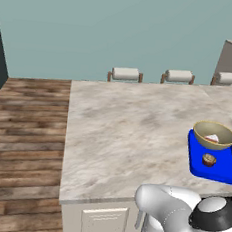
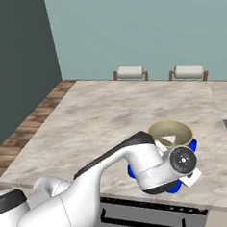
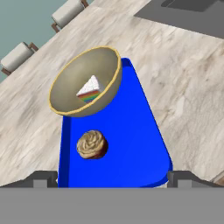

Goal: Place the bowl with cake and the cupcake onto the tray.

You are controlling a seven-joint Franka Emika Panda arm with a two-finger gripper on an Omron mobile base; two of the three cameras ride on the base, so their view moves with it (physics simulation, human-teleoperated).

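Your gripper [image 3: 112, 178] is spread wide, empty. Glossy round bowl [image 3: 85, 81] and swirled cupcake [image 3: 92, 144] sit on flat blue tray [image 3: 131, 148].

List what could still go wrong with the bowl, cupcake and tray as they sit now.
1. The bowl with cake sits at the far end of the tray, its rim overhanging the tray's edge; a nudge might tip it off.
2. The cupcake stands loose near the tray's side, just ahead of the open gripper; a careless arm move could knock it.
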